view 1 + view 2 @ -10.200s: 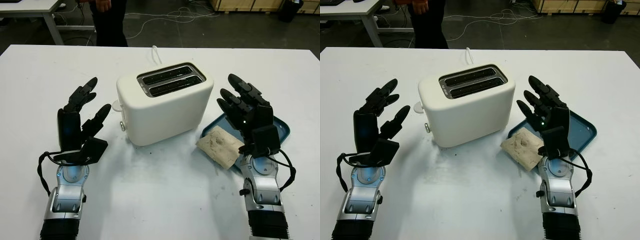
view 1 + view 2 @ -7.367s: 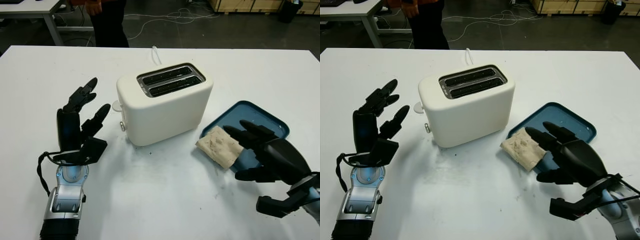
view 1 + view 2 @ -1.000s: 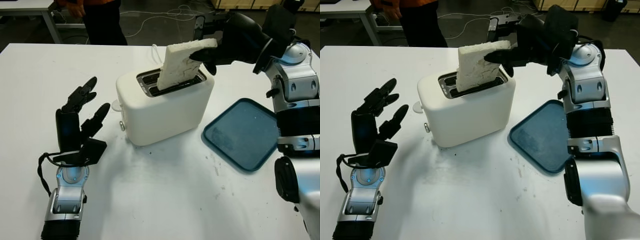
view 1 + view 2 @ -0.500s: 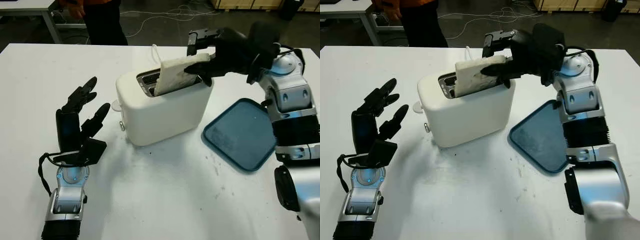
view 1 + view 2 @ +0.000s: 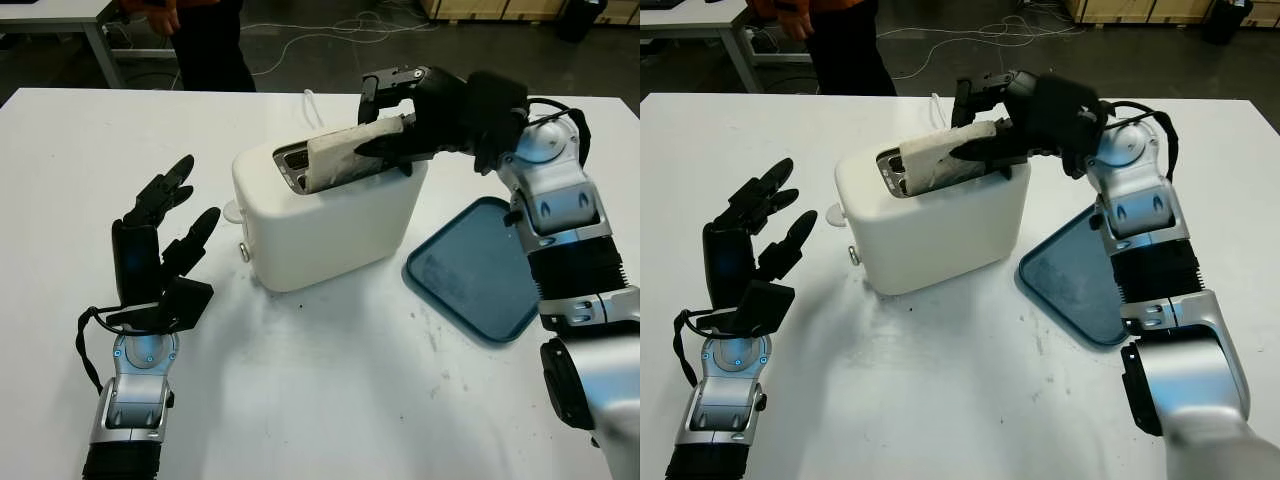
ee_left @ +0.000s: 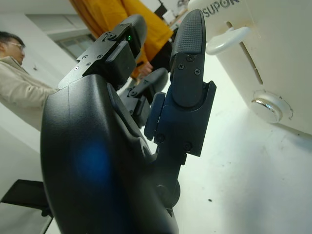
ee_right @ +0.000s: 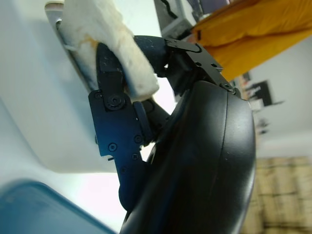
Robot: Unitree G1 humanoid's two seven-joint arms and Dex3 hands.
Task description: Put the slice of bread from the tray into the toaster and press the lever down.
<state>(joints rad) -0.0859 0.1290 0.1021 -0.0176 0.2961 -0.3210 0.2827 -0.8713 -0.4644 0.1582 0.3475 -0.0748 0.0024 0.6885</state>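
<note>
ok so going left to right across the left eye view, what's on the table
left hand, open, at the table's left → toaster with the bread going into its slot, held by the right hand → tray

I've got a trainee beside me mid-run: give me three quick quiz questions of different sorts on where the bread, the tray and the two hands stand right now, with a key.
1. True or false: the pale slice of bread lies flat on the dark blue plastic tray.
2. Multiple choice: the robot's black right hand is (A) open over the tray, (B) shut on the slice of bread above the white two-slot toaster, (C) pressing the lever.
3. Fill in: the black left hand, open, is beside the toaster's end that carries the white ____.

Key
1. False: the slice is partly inside a toaster slot, tilted, and the tray holds nothing.
2. B.
3. Lever, with a silver knob below it.
</note>
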